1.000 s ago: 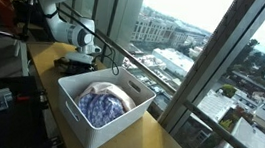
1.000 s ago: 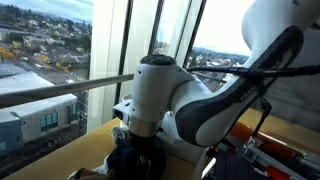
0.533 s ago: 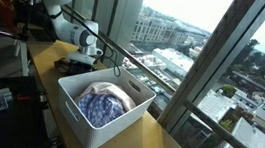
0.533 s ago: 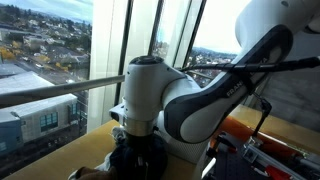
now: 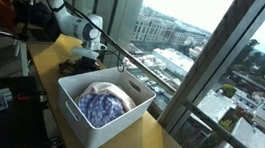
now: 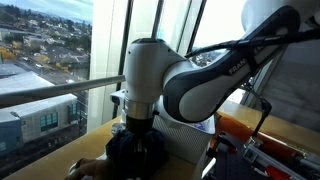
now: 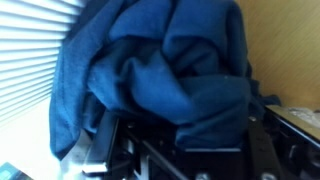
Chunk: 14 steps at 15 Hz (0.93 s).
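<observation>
The gripper [image 7: 180, 140] comes in from the bottom edge of the wrist view, its dark fingers [image 7: 103, 140] set on either side of a bunched blue cloth [image 7: 170, 70]. The cloth drapes over the gap and hides it, so I cannot tell whether the jaws are pinched on the fabric or standing apart. The cloth is a soft, deep blue heap with heavy folds, and it lies on a wooden table [image 7: 285, 50]. At the left of that view there is the ribbed side of a white bin.

In an exterior view the gripper [image 6: 135, 128] points straight down onto the same dark cloth [image 6: 135, 158], right at the foot of the window. The thick white arm [image 6: 190, 95] curves above it. In an exterior view the gripper [image 5: 93, 53] hangs low over the far end of the table [image 5: 160, 146]. It is near the back corner of a white bin [image 5: 125, 124] but apart from it. In the bin lies a second, rumpled cloth [image 5: 101, 103], mottled purple-blue with a white edge.

The room is high up. Tall window posts [image 5: 201, 72] frame a city of pale buildings [image 5: 162, 32] under a bright sky, and a rail [image 6: 50, 95] runs inside the glass. Dark equipment and orange gear [image 6: 240, 125] crowd the room side of the table.
</observation>
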Each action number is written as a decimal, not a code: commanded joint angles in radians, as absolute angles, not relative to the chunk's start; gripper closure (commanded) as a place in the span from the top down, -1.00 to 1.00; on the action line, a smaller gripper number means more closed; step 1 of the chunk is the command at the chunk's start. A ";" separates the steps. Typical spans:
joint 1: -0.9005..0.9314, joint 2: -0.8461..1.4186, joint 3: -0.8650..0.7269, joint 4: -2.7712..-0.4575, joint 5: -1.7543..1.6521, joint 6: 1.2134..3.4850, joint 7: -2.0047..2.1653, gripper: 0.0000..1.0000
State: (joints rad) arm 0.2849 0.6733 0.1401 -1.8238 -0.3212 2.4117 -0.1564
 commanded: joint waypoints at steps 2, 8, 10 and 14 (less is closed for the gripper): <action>0.252 0.477 0.178 -1.925 -0.288 2.379 -0.206 -1.00; 0.227 0.333 0.197 -1.960 -0.246 2.337 -0.262 -1.00; 0.220 0.301 0.199 -1.967 -0.235 2.326 -0.280 -1.00; 0.200 0.225 0.196 -1.964 -0.207 2.294 -0.318 -1.00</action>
State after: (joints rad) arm 0.2305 0.3074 0.1792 -1.9492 -0.2485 2.3358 -0.2695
